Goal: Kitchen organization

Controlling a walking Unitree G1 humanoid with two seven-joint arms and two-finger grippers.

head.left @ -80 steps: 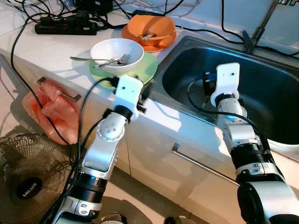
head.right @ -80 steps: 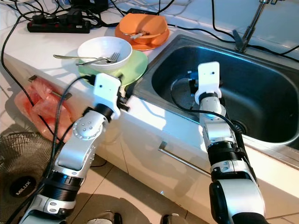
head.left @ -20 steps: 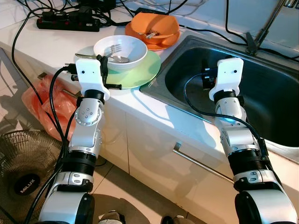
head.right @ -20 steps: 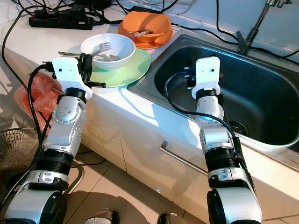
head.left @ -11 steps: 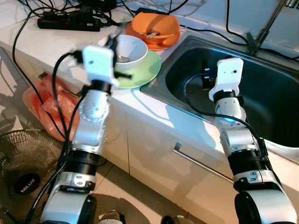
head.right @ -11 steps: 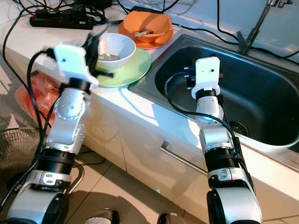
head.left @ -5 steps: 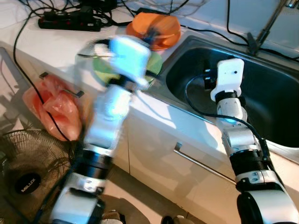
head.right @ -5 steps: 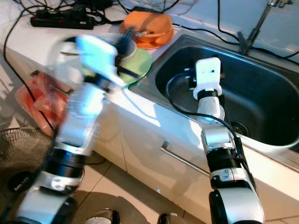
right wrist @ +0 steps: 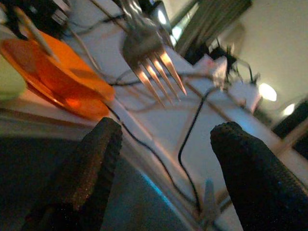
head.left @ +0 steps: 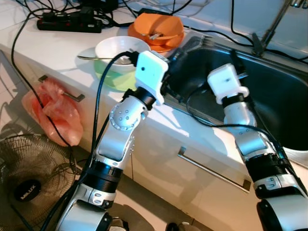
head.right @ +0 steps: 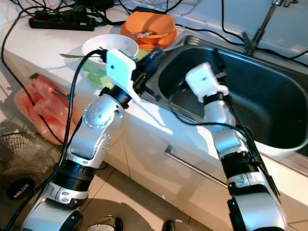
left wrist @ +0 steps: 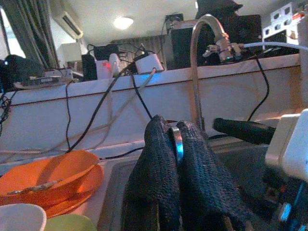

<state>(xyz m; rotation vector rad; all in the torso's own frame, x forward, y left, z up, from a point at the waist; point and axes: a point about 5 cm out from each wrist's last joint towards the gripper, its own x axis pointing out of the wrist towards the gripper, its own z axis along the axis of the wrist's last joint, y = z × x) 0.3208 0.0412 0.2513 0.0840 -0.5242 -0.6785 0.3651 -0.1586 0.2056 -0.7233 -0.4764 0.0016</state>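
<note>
Scene ordered from the robot outward, all places given relative to the sink (head.left: 288,96).

(a) Below the sink's front edge runs the cabinet handle (head.left: 211,168).

(b) Over the sink's left rim, the left gripper (left wrist: 166,127) has its fingers pressed together on the thin metal handle of the fork (right wrist: 149,57). The fork is carried in the air, tines pointing toward the far left corner of the sink.

(c) Just inside the sink's left half, the right gripper (right wrist: 163,130) hovers with its fingers spread wide and nothing between them, facing the fork's tines.

(d) Left of the sink stand the white bowl (head.left: 120,48) on the green plate (head.left: 113,77), with the orange bowl (head.left: 156,29) behind them.

(e) Beyond the sink rises the faucet (left wrist: 197,57).

Hazards, as judged:
- The fork is pinched only at its handle, so a quick swing could let it pivot or slip and clatter onto the counter rather than into the basin.
- The two grippers are close, so a handover or lowering move risks contact between them.
- The trailing arm cables could catch the white bowl.
</note>
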